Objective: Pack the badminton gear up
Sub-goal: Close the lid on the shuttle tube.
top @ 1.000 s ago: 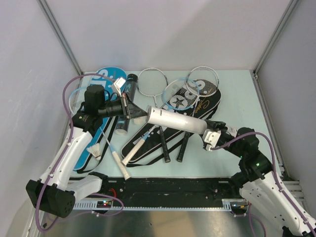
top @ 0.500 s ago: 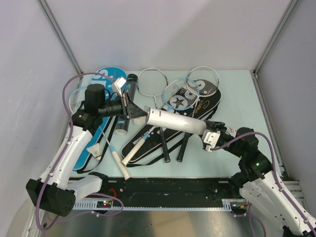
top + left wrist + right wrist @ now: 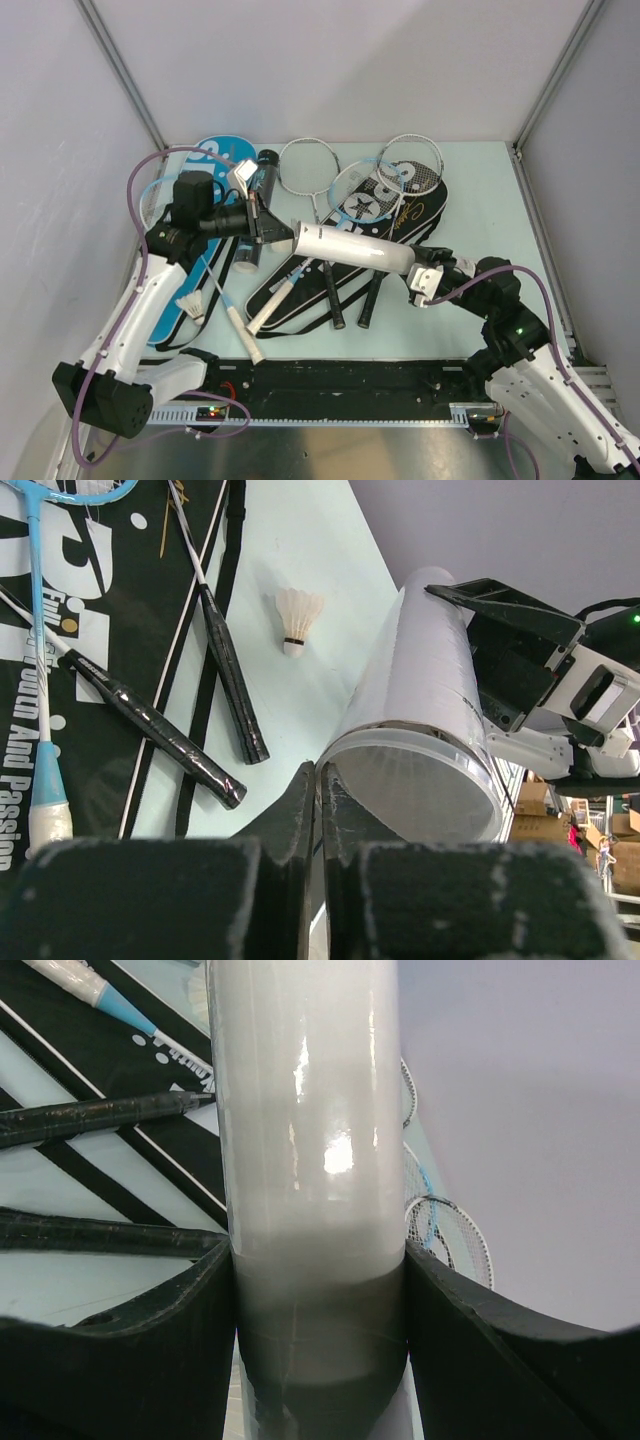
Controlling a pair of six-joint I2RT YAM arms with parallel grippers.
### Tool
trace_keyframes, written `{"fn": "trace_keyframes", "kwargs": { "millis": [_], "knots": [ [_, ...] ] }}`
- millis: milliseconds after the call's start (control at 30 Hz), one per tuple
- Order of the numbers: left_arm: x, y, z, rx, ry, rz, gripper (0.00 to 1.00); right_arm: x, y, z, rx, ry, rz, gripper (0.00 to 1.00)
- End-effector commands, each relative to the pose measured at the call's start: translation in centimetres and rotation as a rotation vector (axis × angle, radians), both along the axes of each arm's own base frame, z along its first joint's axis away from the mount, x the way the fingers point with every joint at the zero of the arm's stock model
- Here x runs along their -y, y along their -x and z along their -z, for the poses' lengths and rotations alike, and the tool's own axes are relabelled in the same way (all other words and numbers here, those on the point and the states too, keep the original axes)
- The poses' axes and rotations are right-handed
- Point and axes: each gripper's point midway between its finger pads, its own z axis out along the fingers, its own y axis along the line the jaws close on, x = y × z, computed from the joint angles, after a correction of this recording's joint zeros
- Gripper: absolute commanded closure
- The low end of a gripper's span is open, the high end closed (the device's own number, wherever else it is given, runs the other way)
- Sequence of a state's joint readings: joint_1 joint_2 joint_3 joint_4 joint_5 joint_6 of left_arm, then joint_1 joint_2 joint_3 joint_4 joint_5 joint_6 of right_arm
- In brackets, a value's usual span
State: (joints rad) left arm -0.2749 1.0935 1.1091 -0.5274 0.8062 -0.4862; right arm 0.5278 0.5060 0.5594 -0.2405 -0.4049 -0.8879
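My right gripper (image 3: pixel 425 270) (image 3: pixel 320 1290) is shut on the dark end of a white shuttle tube (image 3: pixel 350 247) (image 3: pixel 310 1140), held level above the table. The tube's lidded end (image 3: pixel 420 780) faces my left gripper (image 3: pixel 272 228) (image 3: pixel 318 770). That gripper's jaws are shut on the edge of the clear lid. One shuttlecock (image 3: pixel 297 615) lies on the table below. Another shuttlecock (image 3: pixel 190 305) rests on the blue bag (image 3: pixel 215 160). Rackets (image 3: pixel 310 165) lie across the black bag (image 3: pixel 400 205), black handles (image 3: pixel 230 680) pointing near.
A black and clear tube (image 3: pixel 258 190) lies behind my left gripper. A white-handled racket (image 3: pixel 245 335) points toward the near edge. Grey walls close in the table's left, back and right sides. The black rail with both arm bases runs along the front.
The white tube has shifted slightly left, so its lidded end now sits right against the left gripper's tips. The left jaws parted a little, then closed again.
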Motion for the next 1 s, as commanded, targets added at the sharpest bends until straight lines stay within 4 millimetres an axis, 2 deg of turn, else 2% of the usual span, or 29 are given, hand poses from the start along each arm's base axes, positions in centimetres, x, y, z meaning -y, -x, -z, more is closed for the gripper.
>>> {"fn": "trace_keyframes", "kwargs": {
  "millis": [0, 367, 633, 767, 967],
  "knots": [
    [-0.1, -0.3, -1.6, 0.069, -0.015, 0.000, 0.98, -0.5, 0.4, -6.2, 0.164, -0.093, -0.033, 0.61],
    [-0.6, 0.7, -2.8, 0.085, -0.012, -0.017, 1.00, 0.1, 0.6, -6.2, 0.171, -0.068, -0.012, 0.61],
    [-0.1, 2.6, -3.4, 0.101, 0.011, 0.091, 1.00, -0.4, 1.5, -6.4, 0.178, -0.056, -0.072, 0.61],
    [-0.1, 2.6, -2.9, 0.109, -0.002, 0.104, 1.00, -0.8, 1.9, -6.8, 0.179, -0.060, -0.106, 0.61],
    [0.1, 2.7, -1.7, 0.075, -0.008, 0.136, 1.00, -1.0, 2.0, -8.4, 0.220, -0.043, -0.124, 0.61]
  ]
}}
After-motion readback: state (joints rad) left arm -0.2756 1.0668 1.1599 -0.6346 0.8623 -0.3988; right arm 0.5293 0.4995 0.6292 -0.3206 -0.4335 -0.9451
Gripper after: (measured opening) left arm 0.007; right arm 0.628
